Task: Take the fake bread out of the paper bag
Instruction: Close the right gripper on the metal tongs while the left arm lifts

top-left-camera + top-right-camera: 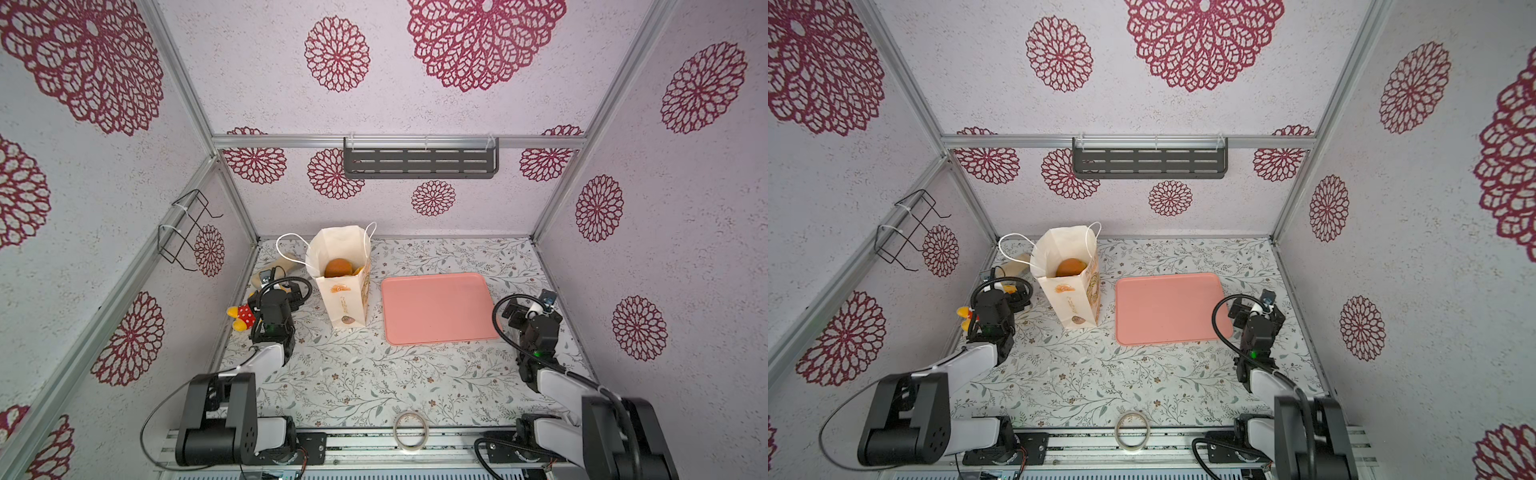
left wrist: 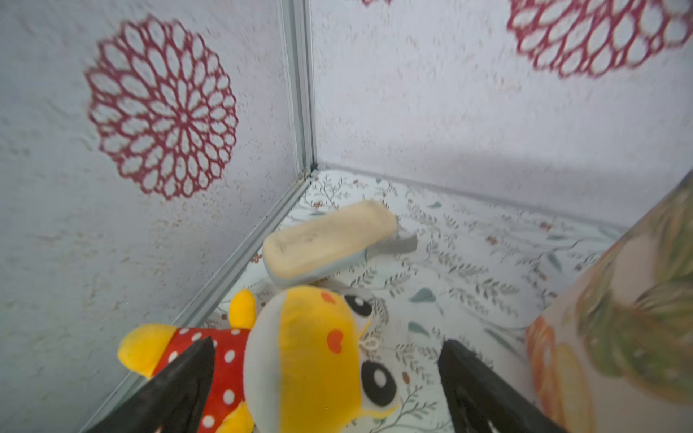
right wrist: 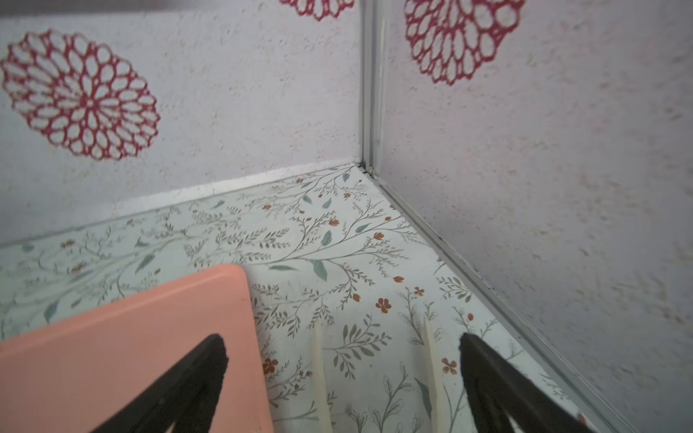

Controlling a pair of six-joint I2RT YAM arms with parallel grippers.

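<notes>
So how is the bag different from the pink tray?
The paper bag stands tall; the pink tray lies flat. The paper bag is cream-white with bread prints; the pink tray is plain. The paper bag holds a brown bun; the pink tray holds nothing. Both sit on the table.

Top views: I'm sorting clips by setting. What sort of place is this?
Likely a staged robot test booth: aluminium frame holding flower-papered walls, two robot arms mounted on a front rail, and props like a paper bag and pink tray on a floral tabletop.
</notes>
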